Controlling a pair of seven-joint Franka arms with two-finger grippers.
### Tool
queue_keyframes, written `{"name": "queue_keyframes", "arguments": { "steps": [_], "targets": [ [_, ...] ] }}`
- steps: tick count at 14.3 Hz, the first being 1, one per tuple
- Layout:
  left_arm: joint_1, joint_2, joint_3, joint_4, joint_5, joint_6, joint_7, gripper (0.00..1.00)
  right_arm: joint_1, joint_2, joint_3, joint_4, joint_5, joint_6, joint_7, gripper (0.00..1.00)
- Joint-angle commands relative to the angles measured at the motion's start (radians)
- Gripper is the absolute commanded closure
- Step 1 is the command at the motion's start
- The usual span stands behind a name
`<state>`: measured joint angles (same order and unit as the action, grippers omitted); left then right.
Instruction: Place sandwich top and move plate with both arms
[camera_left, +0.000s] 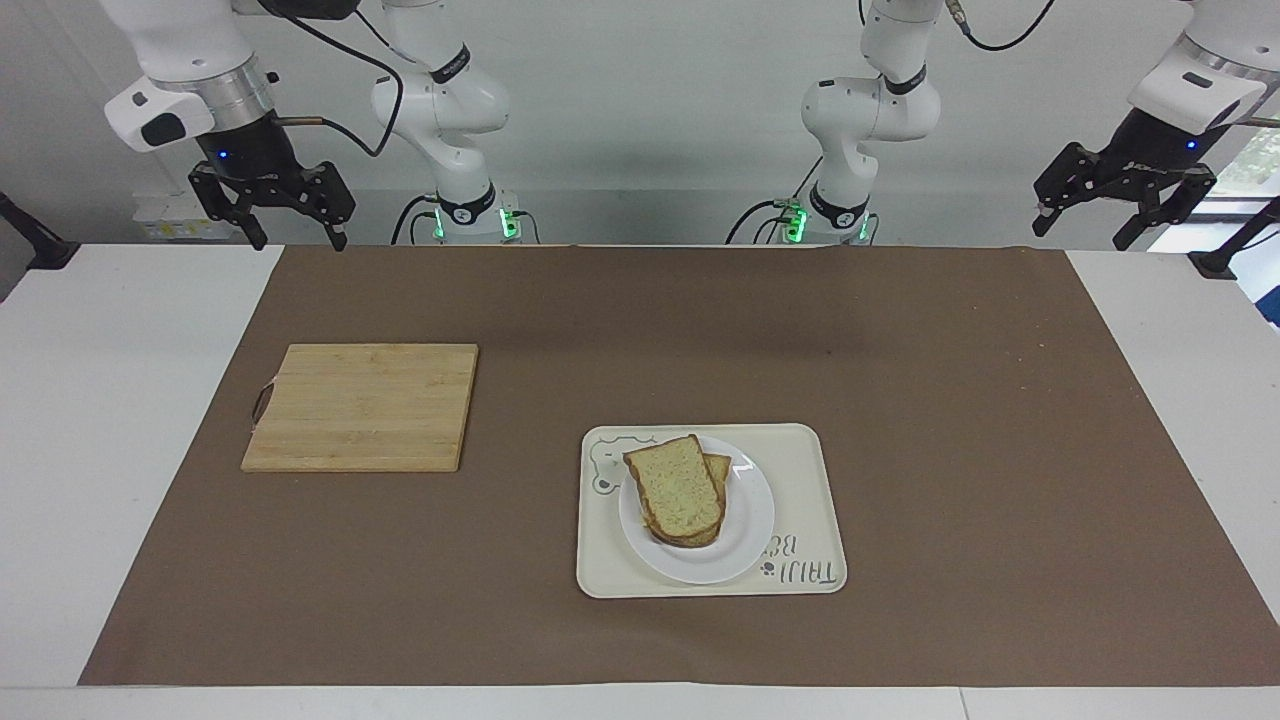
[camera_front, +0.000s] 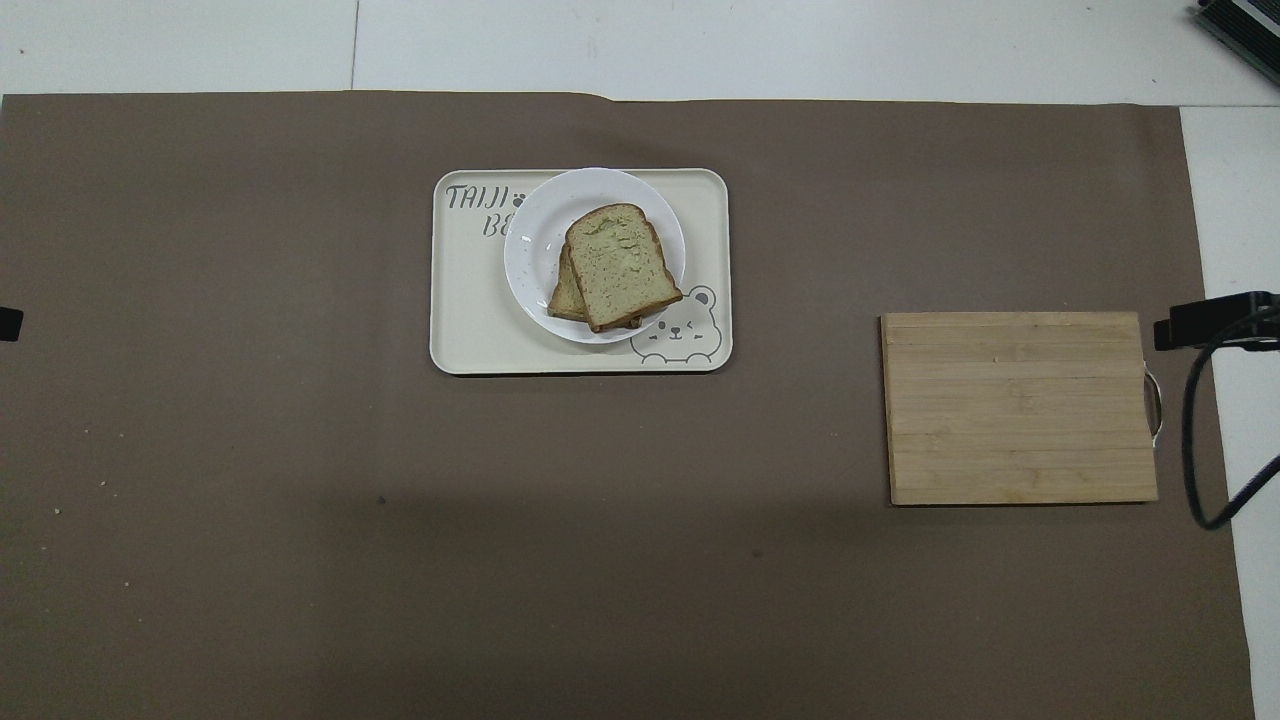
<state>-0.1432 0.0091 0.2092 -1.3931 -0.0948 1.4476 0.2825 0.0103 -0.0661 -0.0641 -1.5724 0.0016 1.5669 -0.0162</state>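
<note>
Bread slice (camera_left: 680, 488) atop the sandwich, on the plate (camera_left: 745, 540) in the tray (camera_left: 810, 470), mid-worktop, away from the robots. Left claw (camera_left: 1124, 212) and right claw (camera_left: 290, 222) raised at the robots' edge, wide open, empty. Plate slightly toward the left arm's end.

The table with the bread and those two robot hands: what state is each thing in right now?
Sandwich top: lying askew on another slice, on the plate.
Plate: resting on the tray.
Tray: flat on the brown mat.
Cutting board: bare, toward the right arm's end, nearer the robots than the tray.
Right hand: open, empty, raised above the table's edge, waiting.
Left hand: open, empty, raised above the table's edge.
</note>
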Motion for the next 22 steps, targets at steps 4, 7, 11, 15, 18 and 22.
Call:
{"name": "queue_keyframes", "arguments": {
  "steps": [4,7,11,15,18,22],
  "targets": [
    [0.001,-0.015,-0.020,-0.007,0.101,-0.007,0.001,0.00,0.000,-0.004,0.003,0.008,-0.003,-0.021,0.019,0.00],
    [0.013,-0.017,-0.019,-0.007,0.099,-0.009,-0.016,0.00,0.000,-0.004,0.003,0.008,-0.003,-0.021,0.019,0.00],
    [0.020,-0.024,-0.007,-0.012,0.107,-0.018,-0.098,0.00,0.000,-0.004,0.003,0.008,-0.003,-0.021,0.019,0.00],
    [0.017,-0.096,-0.008,-0.116,0.107,-0.036,-0.121,0.00,-0.001,-0.004,0.003,0.008,-0.003,-0.021,0.019,0.00],
    [0.011,-0.112,-0.010,-0.139,0.106,-0.055,-0.129,0.00,0.000,-0.004,0.003,0.008,-0.003,-0.021,0.019,0.00],
    [0.004,-0.123,-0.021,-0.172,0.107,-0.041,-0.123,0.00,0.000,-0.004,0.003,0.008,-0.003,-0.021,0.019,0.00]
  ]
}}
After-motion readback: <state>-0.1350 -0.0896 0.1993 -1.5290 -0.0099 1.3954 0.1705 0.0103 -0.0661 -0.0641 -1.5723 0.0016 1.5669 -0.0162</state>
